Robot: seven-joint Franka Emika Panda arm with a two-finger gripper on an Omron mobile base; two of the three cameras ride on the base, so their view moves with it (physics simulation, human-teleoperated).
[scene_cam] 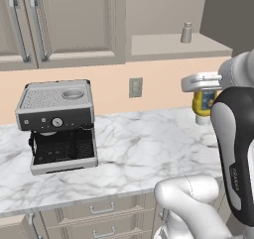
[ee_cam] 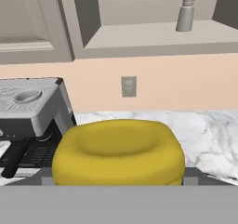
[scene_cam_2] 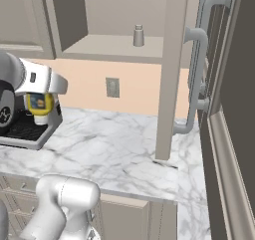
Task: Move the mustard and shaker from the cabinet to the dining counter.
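- Marble desk (scene_cam: 149, 149) with grey veins runs below a peach wall that carries a grey outlet plate (scene_cam: 135, 87).
- On the desk's left end stands a silver and black coffee machine (scene_cam: 57, 124).
- Above it hangs the cabinet (scene_cam: 74, 25), its visible doors shut, with long silver bar handles (scene_cam: 38, 27).
- Beside those doors an open shelf (scene_cam_2: 114, 47) of the cabinet holds the shaker (scene_cam_2: 138, 36), upright and alone, well above the desk.
- In the right base view an opened cabinet door (scene_cam_2: 172, 69) stands edge-on, right of the shaker.
- The pincer (scene_cam: 204, 101) hangs in the air over the desk, below shelf level, clenched around the mustard (scene_cam: 203, 104).
- The mustard points cap down: its white cap (scene_cam_2: 41, 118) sits under the yellow body, and the hand view looks onto its dented yellow base (ee_cam: 118, 151).
- Drawers with curved pulls (scene_cam: 101, 209) line the desk's front.
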